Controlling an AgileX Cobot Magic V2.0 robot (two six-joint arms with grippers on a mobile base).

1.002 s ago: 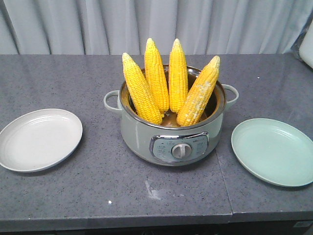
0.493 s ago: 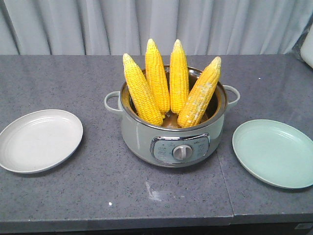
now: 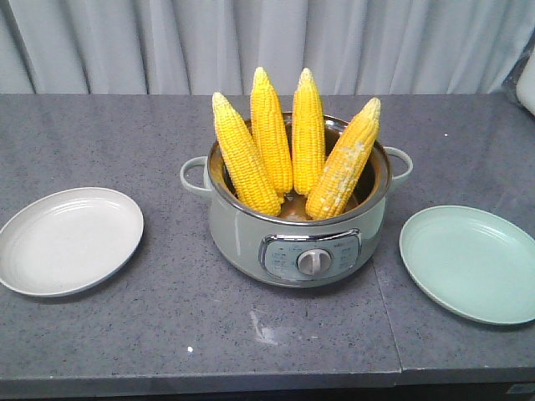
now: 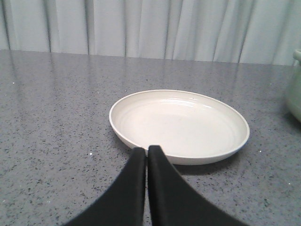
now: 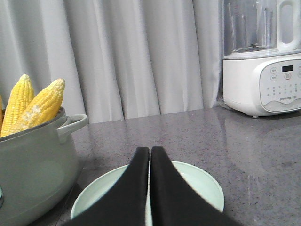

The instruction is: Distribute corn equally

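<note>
front-facing view: shows four corn cobs [image 3: 272,134] standing tips-up in a pot [image 3: 242,238] in the middle of the table [image 3: 125,134], blunt ends down inside, fanned out and leaning on the rim. places a white plate [image 3: 71,241] on the robot's left of the pot and a green plate [image 3: 472,263] on its right, each flat on the table and apart from the pot. left wrist view: looks along the left gripper [image 4: 147,148], fingers pressed together with nothing between, tips pointing at the white plate's near rim; catches a sliver of the pot at the far right edge. right wrist view: looks along the right gripper [image 5: 150,149], likewise closed on nothing, tips pointing over the green plate; catches the pot with two cobs above its rim on the left, and a blender [image 5: 263,61] at back right before a curtain [image 5: 141,56].
</note>
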